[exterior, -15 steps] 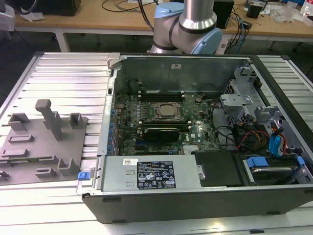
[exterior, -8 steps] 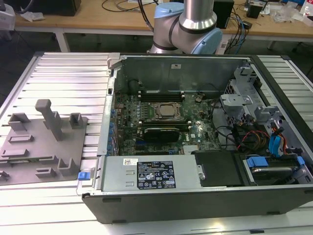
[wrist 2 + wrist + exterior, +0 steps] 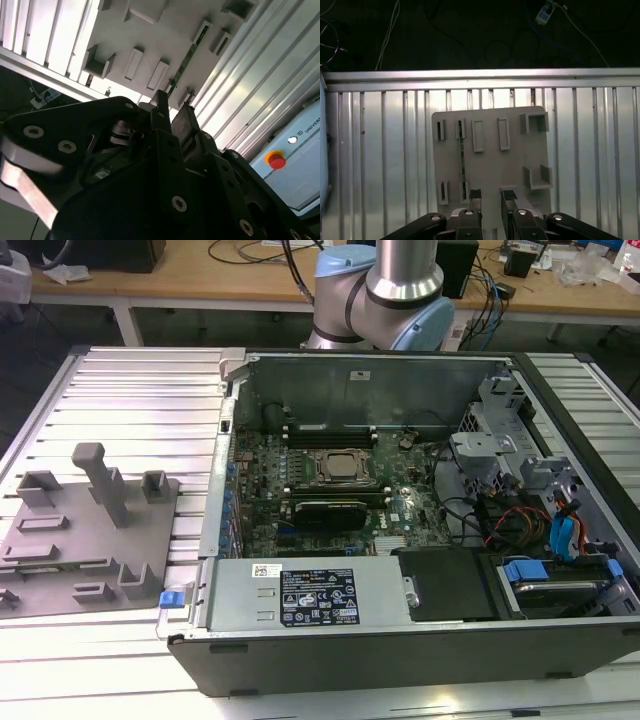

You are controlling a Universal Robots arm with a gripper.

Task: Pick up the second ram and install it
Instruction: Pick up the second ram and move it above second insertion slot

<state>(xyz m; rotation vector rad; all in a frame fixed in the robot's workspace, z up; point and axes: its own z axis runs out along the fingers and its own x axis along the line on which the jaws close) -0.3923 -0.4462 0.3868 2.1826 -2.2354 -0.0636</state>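
our black two-fingered gripper (image 3: 491, 196) hangs released, jaws parted with nothing between them, over the near edge of a grey plastic tray (image 3: 490, 150) of moulded blocks. the second ram (image 3: 462, 165), a slim dark strip, lies edge-on between two small blocks, untouched. the tray rests on a ribbed aluminium table (image 3: 380, 150). at the exterior view's right sits an open black computer case (image 3: 400, 650), with wooden benches (image 3: 200, 285) beyond. the silver and blue arm (image 3: 380, 285) is cut off at the frame edge.

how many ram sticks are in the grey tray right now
1. The second ram stands edge-on in the grey tray, held between two end holders; the parallel pair of holders beside it looks empty.
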